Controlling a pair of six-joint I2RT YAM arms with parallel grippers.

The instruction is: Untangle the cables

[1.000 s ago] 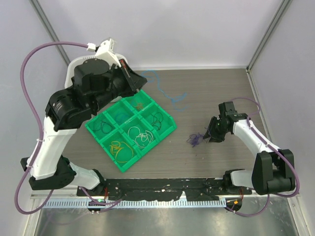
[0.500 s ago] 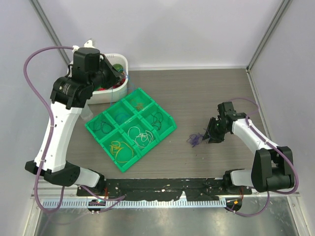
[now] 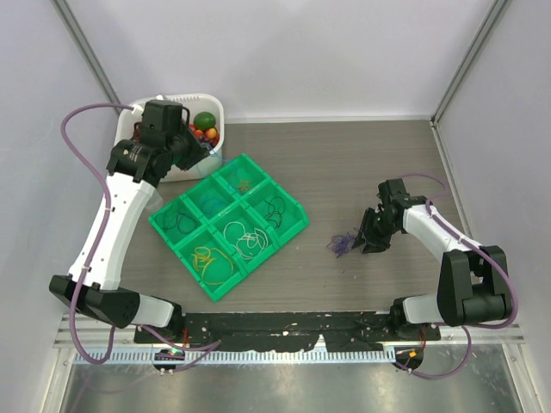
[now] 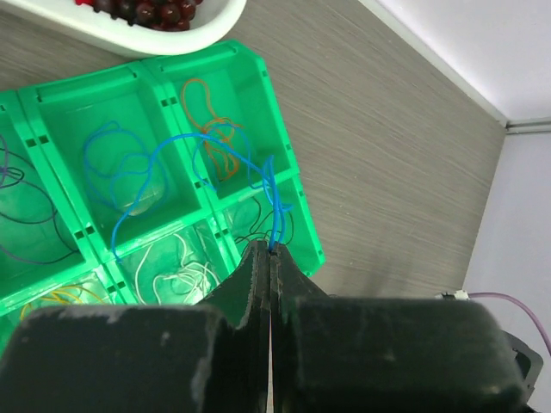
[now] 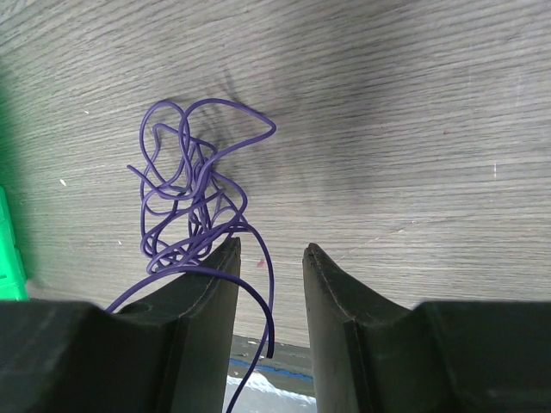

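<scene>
I find the blue cable (image 4: 274, 215) pinched at one end in the left gripper (image 4: 269, 249), whose jaws are clenched flat together on the strand. From that pinch the cable hangs down and spreads in loose loops over the green compartment tray (image 3: 280, 191). I cannot tell whether the loops rest on the tray or hang clear of it. In the top view the left gripper (image 3: 202, 148) sits at the far left corner of the tray, just beside the white tub (image 3: 217, 116).

The purple cable (image 5: 191, 198) lies as a tangled knot on the worktop (image 3: 362, 163), well apart from the tray, on its right. The right gripper (image 5: 271, 249) is released, jaws apart and pointed at the knot from the near side. One loose purple end trails down into the gap between the jaws, but nothing is clamped. The knot's lower strands meet the tip of the left-hand finger in the wrist view. From above, the right gripper (image 3: 372, 232) stands just right of the purple cable (image 3: 342, 244).

The tray holds six compartments with sorted loops: an orange cable (image 4: 211, 120), white cables (image 4: 176, 275), yellow cables (image 3: 207, 258) and black cables (image 3: 275, 206). The white tub contains a green ball (image 3: 204, 120) and small red pieces.
</scene>
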